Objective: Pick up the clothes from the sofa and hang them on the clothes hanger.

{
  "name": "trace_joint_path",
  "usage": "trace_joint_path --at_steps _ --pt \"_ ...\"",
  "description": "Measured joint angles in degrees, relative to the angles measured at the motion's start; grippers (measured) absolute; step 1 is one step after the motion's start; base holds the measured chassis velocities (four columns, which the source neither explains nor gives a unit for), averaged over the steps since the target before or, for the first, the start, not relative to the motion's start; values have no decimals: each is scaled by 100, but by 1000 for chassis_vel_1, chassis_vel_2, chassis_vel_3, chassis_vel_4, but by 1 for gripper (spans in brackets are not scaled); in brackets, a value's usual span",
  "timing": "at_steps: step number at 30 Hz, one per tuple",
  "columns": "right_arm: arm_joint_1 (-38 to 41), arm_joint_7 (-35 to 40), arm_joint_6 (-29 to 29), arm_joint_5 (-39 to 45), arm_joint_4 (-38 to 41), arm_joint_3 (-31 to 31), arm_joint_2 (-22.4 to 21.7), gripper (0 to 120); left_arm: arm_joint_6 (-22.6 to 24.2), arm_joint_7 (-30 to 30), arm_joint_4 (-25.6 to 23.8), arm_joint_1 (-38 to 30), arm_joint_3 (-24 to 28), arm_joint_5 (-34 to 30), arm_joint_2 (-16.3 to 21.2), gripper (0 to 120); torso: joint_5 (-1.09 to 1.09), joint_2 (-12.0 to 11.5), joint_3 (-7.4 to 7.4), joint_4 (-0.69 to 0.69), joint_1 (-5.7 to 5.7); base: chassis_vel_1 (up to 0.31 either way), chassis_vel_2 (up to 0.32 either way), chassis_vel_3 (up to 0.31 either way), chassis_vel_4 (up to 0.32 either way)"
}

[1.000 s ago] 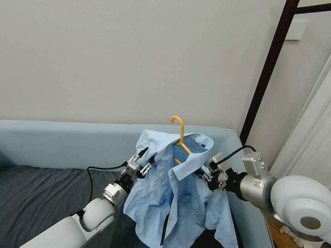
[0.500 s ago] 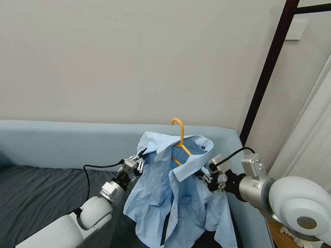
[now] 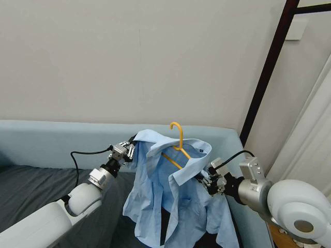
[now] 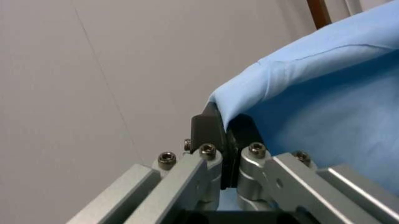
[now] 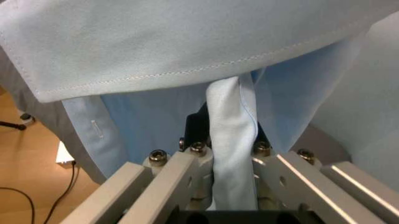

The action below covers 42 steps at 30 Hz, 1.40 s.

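Sofa [image 3: 46, 137]: one, pale blue, beneath the load. Shirt [image 3: 178, 206]: one, light blue, held clear above sofa, draped over hanger. Rack post [image 3: 265, 82]: one, dark, at robot's right, well apart from shirt. Hanger [image 3: 178, 142]: one, yellow, hook upright above collar. End effectors: two. Left end effector [image 3: 128, 151] pinching shoulder edge; right end effector [image 3: 209, 182] pinching front strip of fabric. Step judged: shirt lifted, transfer pending. Next move calls for opening left end effector to release shoulder edge without slackening right pinch.
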Motion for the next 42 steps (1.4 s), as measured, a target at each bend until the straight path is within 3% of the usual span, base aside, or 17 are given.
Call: trace_joint_path --at_steps 9,15,18,19,24,27,32,36,42 --pt "37 -41 0 48 174 29 -62 2 2 502 -159 -65 -66 -387 430 1 1 0 0 0 0 0 0 0 0" --pt "-34 -114 0 43 322 54 -125 2 37 534 -287 -82 -143 -580 582 23 0 0 0 -1 0 0 0 0 0" --pt "-40 -120 0 34 340 51 -140 2 44 580 -315 -111 -149 -637 655 29 0 0 0 -1 0 0 0 0 0" --pt "-42 -122 0 25 349 48 -146 2 53 663 -355 -134 -150 -691 750 38 0 0 0 -1 0 0 0 0 0" --pt "-76 -124 1 16 398 52 -147 2 42 828 -320 -195 -150 -766 967 56 1 0 0 1 0 0 0 0 0" --pt "-127 -130 1 2 440 71 -147 2 91 819 -309 -227 -150 -863 970 62 0 0 0 1 0 0 0 0 0" --pt "-214 -188 2 -69 495 76 -141 2 343 829 -206 -438 -132 -1361 989 87 0 0 0 -1 0 0 0 0 0" --pt "-229 -199 3 -85 506 76 -116 2 455 947 -86 -523 -136 -1678 1129 98 2 0 0 0 0 0 0 0 0" --pt "-242 -199 5 -51 549 87 -124 2 436 1071 11 -441 -184 -1858 1211 100 0 0 0 0 0 0 0 0 0"
